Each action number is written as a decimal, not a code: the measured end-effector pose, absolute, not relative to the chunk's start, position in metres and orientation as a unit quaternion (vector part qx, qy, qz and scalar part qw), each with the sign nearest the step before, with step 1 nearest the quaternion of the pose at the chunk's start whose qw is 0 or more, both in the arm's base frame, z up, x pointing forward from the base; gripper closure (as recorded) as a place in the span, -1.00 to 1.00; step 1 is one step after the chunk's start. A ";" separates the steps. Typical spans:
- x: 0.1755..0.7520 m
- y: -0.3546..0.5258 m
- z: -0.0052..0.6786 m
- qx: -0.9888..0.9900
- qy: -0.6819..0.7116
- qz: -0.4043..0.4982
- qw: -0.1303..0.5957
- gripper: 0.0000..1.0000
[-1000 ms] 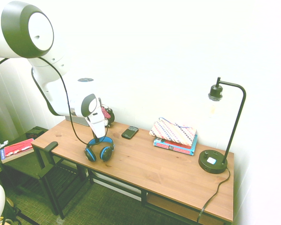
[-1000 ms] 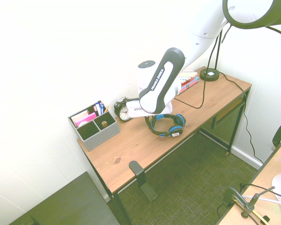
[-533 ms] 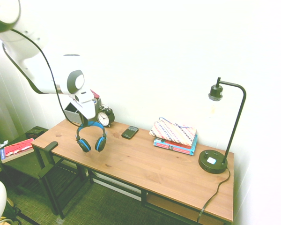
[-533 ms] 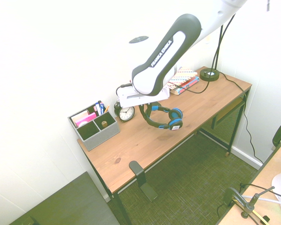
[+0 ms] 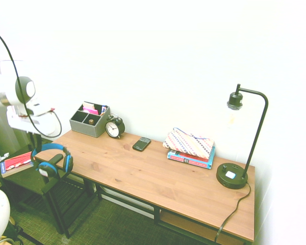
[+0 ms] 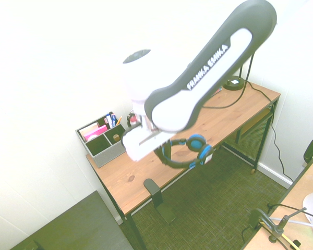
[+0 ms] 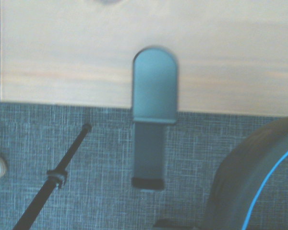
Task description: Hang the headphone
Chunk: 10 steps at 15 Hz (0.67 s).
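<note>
The headphone (image 5: 53,157) hangs in the air off the end of the desk (image 5: 158,178), just past the edge where a dark hook (image 5: 54,159) is clamped. Its blue band arches upward and both ear cups point down, so its long axis runs from cup to cup, roughly level. The gripper (image 5: 36,144) points straight down and is clamped tight on the top of the band. From the other side, the headphone (image 6: 185,151) hangs below the arm, above the desk's front edge and near the hook (image 6: 152,189). The wrist camera looks straight down on the hook (image 7: 153,91), sticking out over the desk's edge above grey carpet (image 7: 96,158). Along the desk's back edge, by a white wall, stand a grey organiser (image 5: 89,119) and an alarm clock (image 5: 113,127), then a phone (image 5: 141,144) and books (image 5: 190,157). A black lamp (image 5: 239,148) stands at the far end
</note>
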<state>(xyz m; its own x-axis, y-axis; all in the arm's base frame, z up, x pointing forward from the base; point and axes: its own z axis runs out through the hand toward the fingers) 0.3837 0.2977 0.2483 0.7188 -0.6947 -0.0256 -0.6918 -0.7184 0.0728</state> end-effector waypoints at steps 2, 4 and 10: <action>0.362 0.320 0.215 0.935 -0.353 -0.026 0.022 1.00; 0.346 0.336 0.184 0.940 -0.340 -0.016 0.010 1.00; 0.350 0.343 0.102 0.940 -0.341 0.013 0.032 1.00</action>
<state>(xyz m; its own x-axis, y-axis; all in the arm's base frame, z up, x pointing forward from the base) 0.3495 0.3430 0.1023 0.7677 -0.6392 0.0463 -0.6408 -0.7660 0.0508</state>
